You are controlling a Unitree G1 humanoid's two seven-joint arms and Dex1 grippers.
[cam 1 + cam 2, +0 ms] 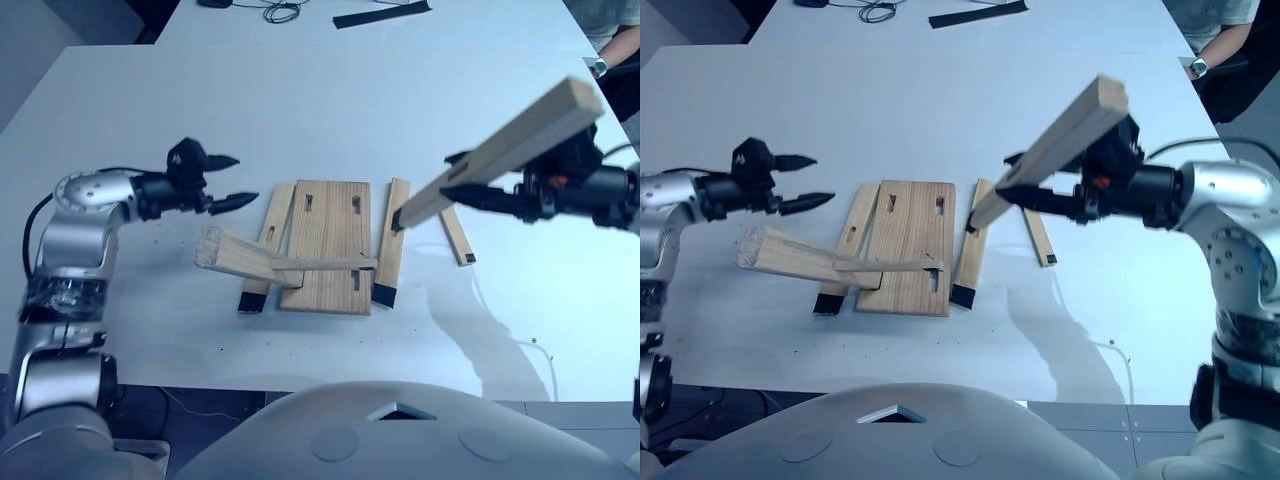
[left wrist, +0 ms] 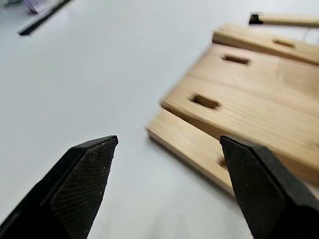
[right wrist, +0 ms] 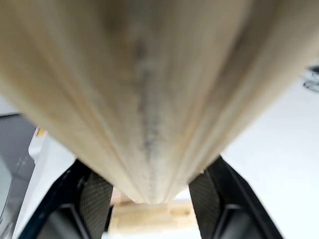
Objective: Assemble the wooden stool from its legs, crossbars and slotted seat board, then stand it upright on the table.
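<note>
The slotted seat board (image 1: 325, 240) lies flat mid-table. One leg (image 1: 268, 235) with a black foot lies along its left side and another leg (image 1: 390, 250) along its right. A third leg joined to a thin crossbar (image 1: 240, 255) stands up from the board's near left corner. A short crossbar (image 1: 457, 237) lies further right. My left gripper (image 1: 240, 180) hovers open just left of the board (image 2: 249, 99), its fingertips (image 2: 84, 179) spread wide. My right gripper (image 1: 470, 188) is shut on a fourth leg (image 1: 520, 145), held slanted above the table right of the board; its black-tipped end points down at the board.
A second table behind carries a black strip (image 1: 380, 15) and cables (image 1: 280, 10). The white table (image 1: 150, 110) has bare surface on the left, at the back and along the near edge (image 1: 300, 385).
</note>
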